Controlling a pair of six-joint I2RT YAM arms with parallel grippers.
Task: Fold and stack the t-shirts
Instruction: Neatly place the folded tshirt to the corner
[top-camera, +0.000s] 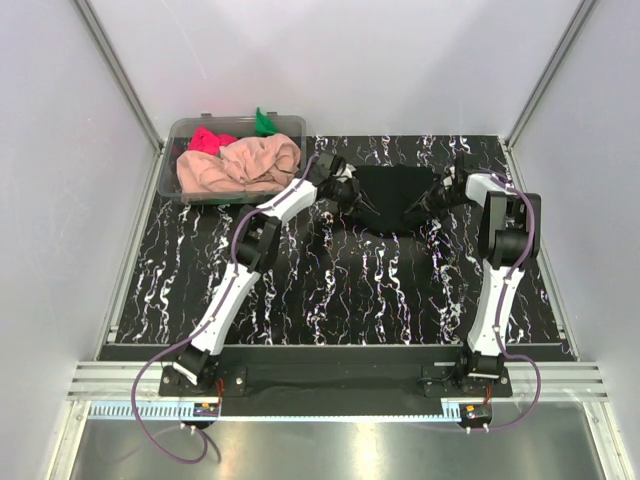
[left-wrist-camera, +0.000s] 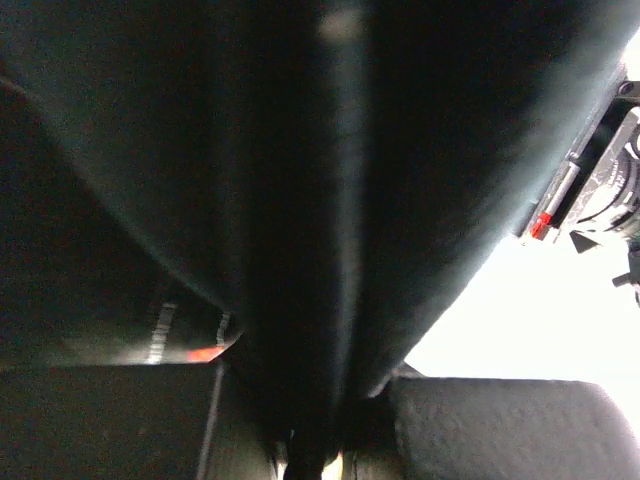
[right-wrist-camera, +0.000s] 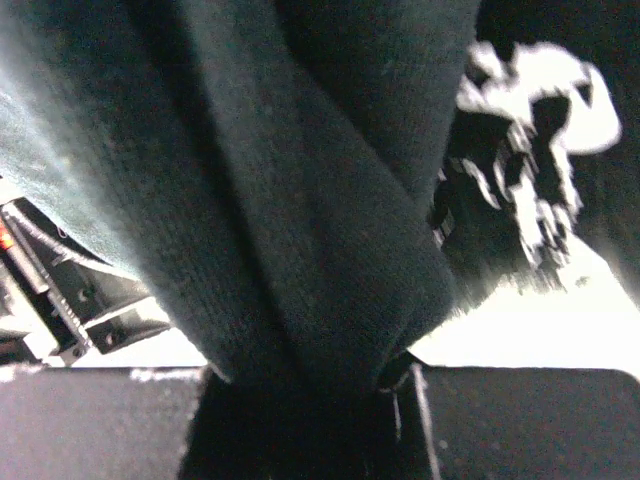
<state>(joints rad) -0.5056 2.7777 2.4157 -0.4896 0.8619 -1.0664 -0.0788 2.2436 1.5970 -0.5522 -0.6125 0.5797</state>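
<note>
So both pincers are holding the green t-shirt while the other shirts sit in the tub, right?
Not green: the top view shows the left pincer and right pincer holding the black t-shirt. The other shirts, the green one among them, sit in the tub.

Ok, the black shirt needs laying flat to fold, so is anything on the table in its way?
Nothing visible. The left gripper and right gripper both pinch the black t-shirt, hung between them over bare table; the clear tub of other shirts sits off to the left.
</note>
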